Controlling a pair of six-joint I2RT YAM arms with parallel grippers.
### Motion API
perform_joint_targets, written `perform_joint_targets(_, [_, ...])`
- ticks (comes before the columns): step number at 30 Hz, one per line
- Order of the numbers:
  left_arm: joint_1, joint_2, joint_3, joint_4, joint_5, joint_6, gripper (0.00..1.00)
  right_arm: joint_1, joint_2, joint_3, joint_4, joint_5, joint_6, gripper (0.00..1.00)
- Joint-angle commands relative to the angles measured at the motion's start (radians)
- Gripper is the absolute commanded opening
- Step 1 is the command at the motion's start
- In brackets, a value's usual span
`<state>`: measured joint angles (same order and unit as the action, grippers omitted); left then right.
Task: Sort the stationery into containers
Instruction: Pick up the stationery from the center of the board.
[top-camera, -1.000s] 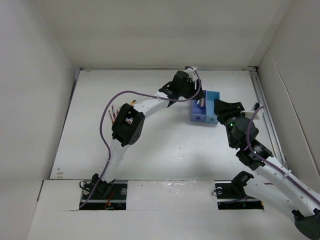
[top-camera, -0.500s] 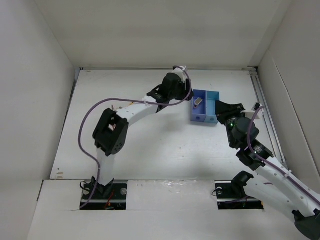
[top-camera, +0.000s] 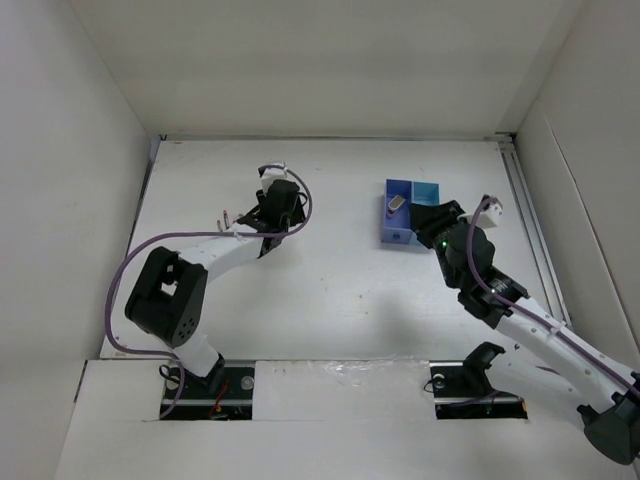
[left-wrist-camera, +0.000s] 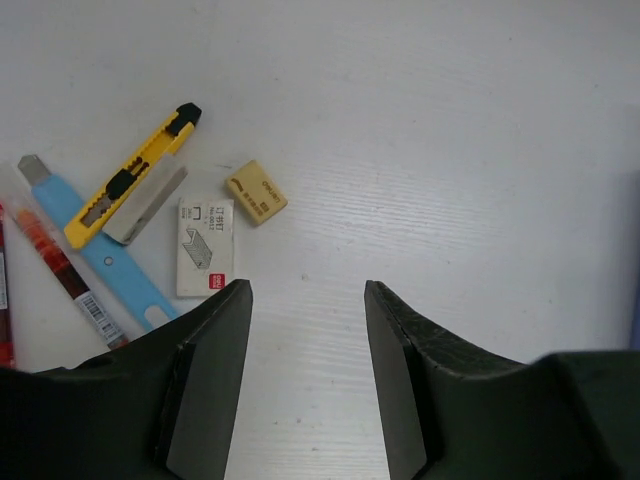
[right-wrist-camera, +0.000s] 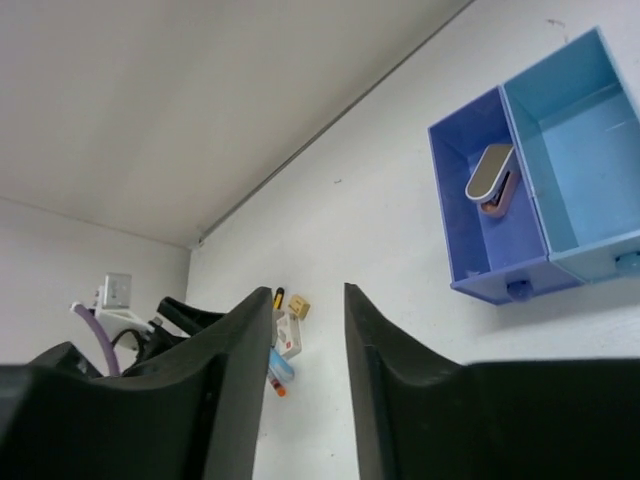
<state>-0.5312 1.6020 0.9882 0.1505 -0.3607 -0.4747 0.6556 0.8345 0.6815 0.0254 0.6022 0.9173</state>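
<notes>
The blue box (top-camera: 423, 192) stands at the back right, and a grey-and-pink piece (top-camera: 397, 203) lies in its darker compartment (right-wrist-camera: 478, 235). The lighter compartment (right-wrist-camera: 585, 170) holds nothing. My left gripper (top-camera: 262, 218) is open and empty just right of the stationery pile (top-camera: 229, 215). The left wrist view shows a yellow-black cutter (left-wrist-camera: 130, 178), a beige eraser (left-wrist-camera: 256, 192), a white staple box (left-wrist-camera: 205, 246), a light blue pen-like piece (left-wrist-camera: 100, 255) and a red-and-white pen (left-wrist-camera: 65, 270), ahead and left of the left gripper (left-wrist-camera: 308, 300). My right gripper (right-wrist-camera: 308, 295) is open and empty beside the box's near right corner.
White walls close in the table on the left, back and right. A metal rail (top-camera: 530, 215) runs along the right edge. The left arm's elbow (top-camera: 165, 300) sits low at the near left. A grey strip (left-wrist-camera: 145, 190) lies against the cutter.
My left gripper has moved left from the blue box to the stationery pile, leaving the grey-and-pink piece in the darker compartment. My right gripper has shifted slightly toward the box.
</notes>
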Motion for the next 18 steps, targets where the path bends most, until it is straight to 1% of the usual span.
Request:
perform_joint_targets(1, [-0.015,0.021,0.01,-0.025,-0.075,0.015,0.46,-0.005,0.02,0.061,0.028,-0.038,-0.024,0.43])
perform_joint_targets(4, [-0.015,0.054,0.01,-0.035,-0.113,0.015,0.52,-0.005,0.041,0.07,0.028,-0.058,-0.034,0.47])
perform_joint_targets(10, [-0.006,0.098,0.039,-0.06,-0.139,0.005,0.56,-0.005,0.075,0.079,0.028,-0.082,-0.043,0.47])
perform_joint_targets(11, [0.013,0.11,0.04,-0.06,-0.129,-0.005,0.56,-0.005,0.075,0.079,0.028,-0.082,-0.043,0.47])
perform_joint_targets(12, [0.042,0.119,0.04,-0.051,-0.08,-0.005,0.56,-0.005,0.075,0.079,0.028,-0.082,-0.043,0.47])
perform_joint_targets(14, [0.071,0.119,0.04,-0.051,-0.031,-0.005,0.56,-0.005,0.086,0.079,0.028,-0.07,-0.043,0.47])
perform_joint_targets(18, [0.08,0.15,0.04,-0.026,-0.017,0.016,0.56,-0.005,0.086,0.079,0.028,-0.079,-0.043,0.47])
